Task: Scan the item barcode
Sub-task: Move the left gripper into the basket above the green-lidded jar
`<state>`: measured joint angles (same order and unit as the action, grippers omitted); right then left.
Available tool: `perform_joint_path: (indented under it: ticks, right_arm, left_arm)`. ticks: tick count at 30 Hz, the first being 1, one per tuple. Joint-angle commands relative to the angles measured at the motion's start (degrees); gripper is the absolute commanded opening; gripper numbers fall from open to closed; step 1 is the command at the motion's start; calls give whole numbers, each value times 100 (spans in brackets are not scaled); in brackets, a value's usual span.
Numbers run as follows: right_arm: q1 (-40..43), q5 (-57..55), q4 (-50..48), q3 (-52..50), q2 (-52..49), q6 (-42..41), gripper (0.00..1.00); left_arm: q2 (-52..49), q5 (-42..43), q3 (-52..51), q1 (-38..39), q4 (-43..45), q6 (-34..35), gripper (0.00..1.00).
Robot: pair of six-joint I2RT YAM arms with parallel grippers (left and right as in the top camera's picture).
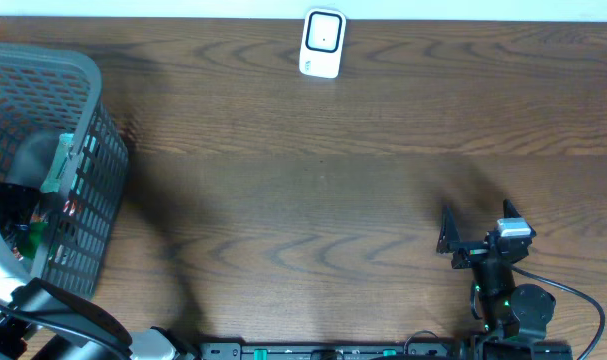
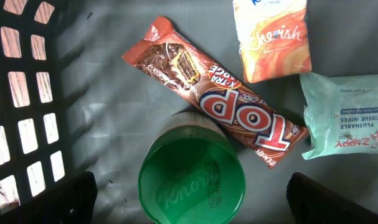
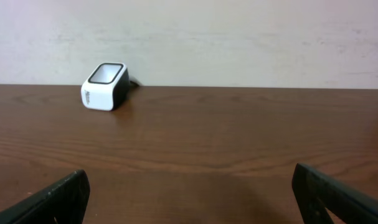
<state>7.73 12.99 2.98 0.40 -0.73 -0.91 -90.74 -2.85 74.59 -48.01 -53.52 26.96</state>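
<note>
step in hand, by the look of it: picking an item out of the grey basket [image 1: 83, 85] at the left edge of the tabletop [image 1: 313, 200]. left jaws spread wide inside it, pinching nothing, straddling the green-lidded knorr tub [image 2: 192, 180]. best to drop straight down and close on the tub's round sides rather than the lid, clear of the top chocolate bar [image 2: 220, 102] just beside it. once lifted, turn to find the barcode and face it to the white scanner [image 1: 322, 43] at the far edge, well apart from the basket. right jaws likewise spread and empty, well above bare wood at the front right; best left out of the path.

only from overhead: the whole basket-to-scanner layout. only in the left wrist view: the basket's contents, namely bar, tub, zappy flushable wipes pack [image 2: 344, 115] and orange snack pouch [image 2: 273, 37]; from overhead, mere glimpses through the mesh. only in the right wrist view: the scanner side-on, window face tilted upward.
</note>
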Motion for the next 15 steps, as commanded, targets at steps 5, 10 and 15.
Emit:
perform_joint_path:
  ticks: [5, 10, 15]
  right_arm:
    - [-59, -50, 26, -9, 24, -76, 99]
    - [-59, -50, 26, -9, 24, -76, 99]
    - [-59, -50, 26, -9, 24, -76, 99]
  left_arm:
    - [-562, 76, -24, -20, 4, -79, 98]
    - [-979, 76, -24, -20, -42, -79, 98]
    - [-1283, 76, -63, -20, -83, -81, 98]
